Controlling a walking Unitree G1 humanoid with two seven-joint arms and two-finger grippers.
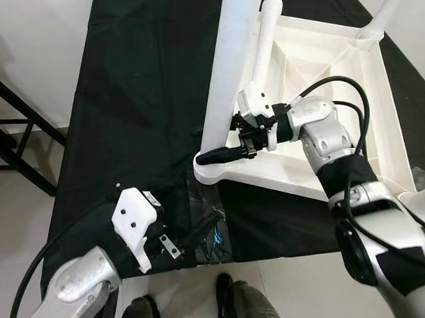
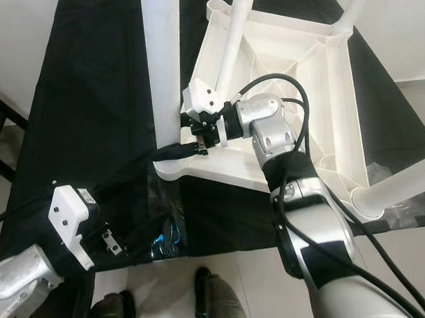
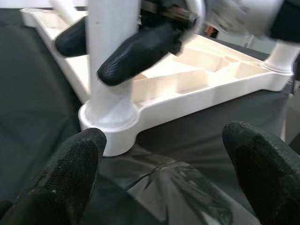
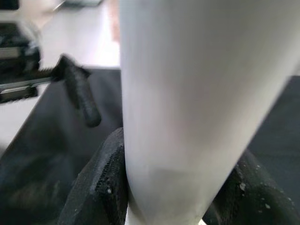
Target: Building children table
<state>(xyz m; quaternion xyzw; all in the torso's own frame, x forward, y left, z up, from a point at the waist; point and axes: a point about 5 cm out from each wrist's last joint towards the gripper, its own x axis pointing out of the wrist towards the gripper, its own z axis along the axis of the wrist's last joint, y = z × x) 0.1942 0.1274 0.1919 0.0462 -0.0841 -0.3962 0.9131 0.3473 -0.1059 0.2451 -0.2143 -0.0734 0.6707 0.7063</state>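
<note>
**Right gripper clamps table leg**

Head views: the upturned white table (image 1: 349, 77) lies on black cloth (image 1: 133, 85); the right gripper (image 1: 223, 155) grips its near-left leg (image 1: 227, 68).

Left wrist view: the left gripper (image 3: 164, 173) hangs open, empty, near that corner.

Right wrist view: both fingers (image 4: 105, 183) press the leg.

The upturned white table top (image 1: 318, 176) is lying across the black cloth (image 1: 133, 85), blocking everything from twelve to three o'clock. The right gripper (image 1: 223, 156), clamped round the near white leg (image 1: 227, 68), is crowding that corner. The left gripper (image 3: 164, 154), fingers spread, is facing open cloth at seven o'clock, crinkled plastic film (image 1: 211, 232) lying just beside it.
</note>
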